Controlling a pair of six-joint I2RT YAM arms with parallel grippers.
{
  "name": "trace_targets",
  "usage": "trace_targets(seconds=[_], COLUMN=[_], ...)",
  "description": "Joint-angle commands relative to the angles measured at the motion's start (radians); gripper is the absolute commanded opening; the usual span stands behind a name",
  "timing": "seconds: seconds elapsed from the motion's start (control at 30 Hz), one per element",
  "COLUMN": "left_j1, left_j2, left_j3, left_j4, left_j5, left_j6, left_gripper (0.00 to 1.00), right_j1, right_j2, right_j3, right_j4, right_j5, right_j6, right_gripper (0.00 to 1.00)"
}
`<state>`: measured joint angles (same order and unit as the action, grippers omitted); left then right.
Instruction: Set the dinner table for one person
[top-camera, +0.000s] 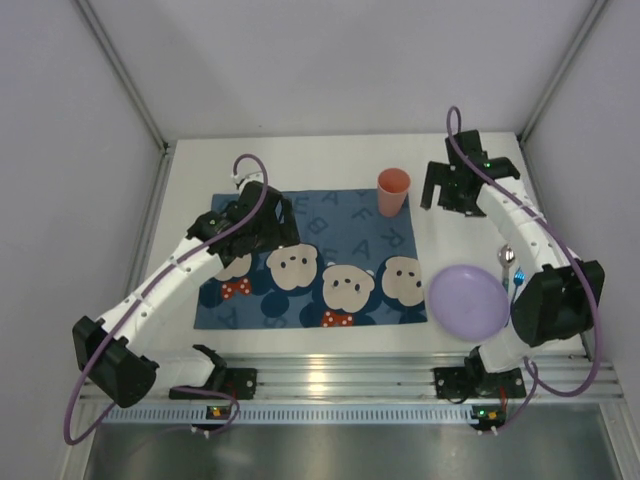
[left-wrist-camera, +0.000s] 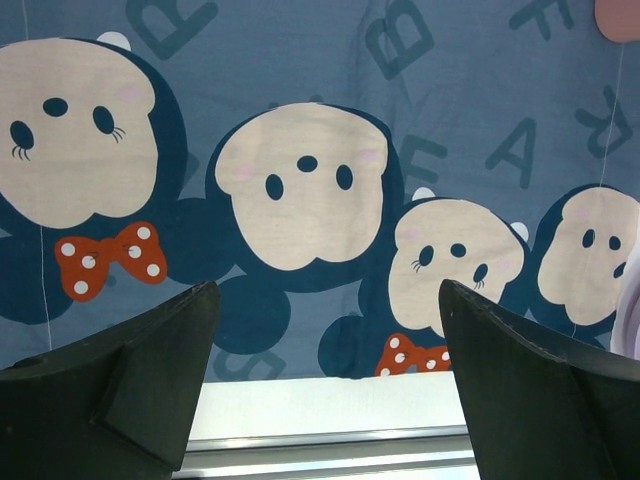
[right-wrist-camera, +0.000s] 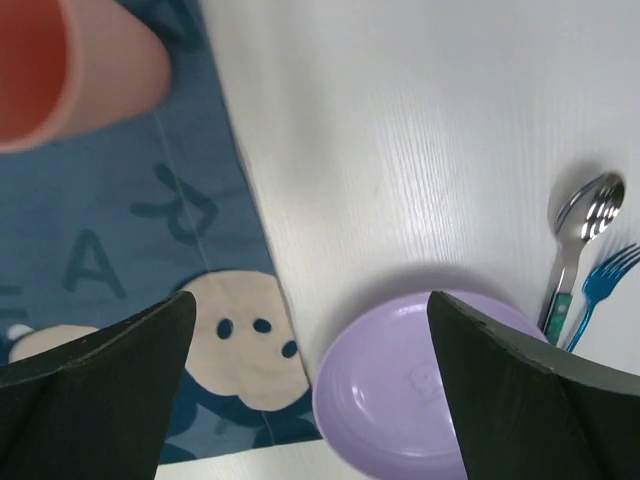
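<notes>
The white dinner table (top-camera: 330, 160) carries a dark blue mouse-face mat (top-camera: 345, 235). A pink cup (top-camera: 392, 191) stands upright on the mat's far right corner. A lilac plate (top-camera: 468, 300) lies on the table right of the mat, also in the right wrist view (right-wrist-camera: 420, 390). A metal spoon (right-wrist-camera: 578, 240) and a blue fork (right-wrist-camera: 598, 290) lie right of the plate. My left gripper (left-wrist-camera: 330, 380) is open and empty above the mat's left part. My right gripper (right-wrist-camera: 310, 390) is open and empty, high above the table right of the cup (right-wrist-camera: 70, 60).
Grey walls close in the table on the left, right and far sides. An aluminium rail (top-camera: 340, 375) with both arm bases runs along the near edge. The mat (left-wrist-camera: 330, 100) fills most of the left wrist view, the table's near strip (left-wrist-camera: 320, 405) below it.
</notes>
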<state>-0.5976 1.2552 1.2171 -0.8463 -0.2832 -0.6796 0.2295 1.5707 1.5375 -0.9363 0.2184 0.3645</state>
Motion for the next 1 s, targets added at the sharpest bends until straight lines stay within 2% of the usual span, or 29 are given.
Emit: trace_targets(seconds=[0.0, 0.13, 0.33, 0.57, 0.73, 0.77, 0.83, 0.93, 0.97], left_j1=[0.007, 0.010, 0.016, 0.022, 0.025, 0.025, 0.027, 0.025, 0.025], left_j2=[0.010, -0.002, -0.042, -0.077, -0.080, -0.079, -0.079, -0.074, -0.073], left_j3=[0.018, 0.012, -0.030, -0.053, -0.054, -0.056, -0.056, -0.047, -0.045], left_j4=[0.055, 0.052, 0.047, 0.035, 0.024, 0.024, 0.023, 0.010, 0.000], left_j5=[0.024, 0.027, 0.024, 0.022, 0.021, 0.022, 0.029, 0.030, 0.029], left_j6=[0.022, 0.025, 0.020, 0.011, 0.008, 0.002, -0.001, -0.006, -0.008], left_gripper=[0.96, 0.96, 0.96, 0.96, 0.96, 0.96, 0.96, 0.96, 0.96], right_j1=[-0.025, -0.033, -0.050, -0.052, -0.052, -0.052, -0.052, -0.053, -0.052], right_j2=[-0.001, 0.006, 0.026, 0.097, 0.117, 0.118, 0.117, 0.117, 0.120], right_j3=[-0.177, -0.322, -0.408, -0.454, -0.485, -0.487, -0.494, -0.499, -0.499], right_j4=[0.023, 0.047, 0.083, 0.135, 0.163, 0.165, 0.172, 0.182, 0.183], right_j5=[-0.050, -0.076, -0.102, -0.111, -0.106, -0.103, -0.106, -0.112, -0.116], right_j6=[0.048, 0.063, 0.073, 0.060, 0.045, 0.042, 0.036, 0.031, 0.030], right_gripper=[1.00, 1.00, 0.97, 0.71, 0.57, 0.51, 0.45, 0.30, 0.22])
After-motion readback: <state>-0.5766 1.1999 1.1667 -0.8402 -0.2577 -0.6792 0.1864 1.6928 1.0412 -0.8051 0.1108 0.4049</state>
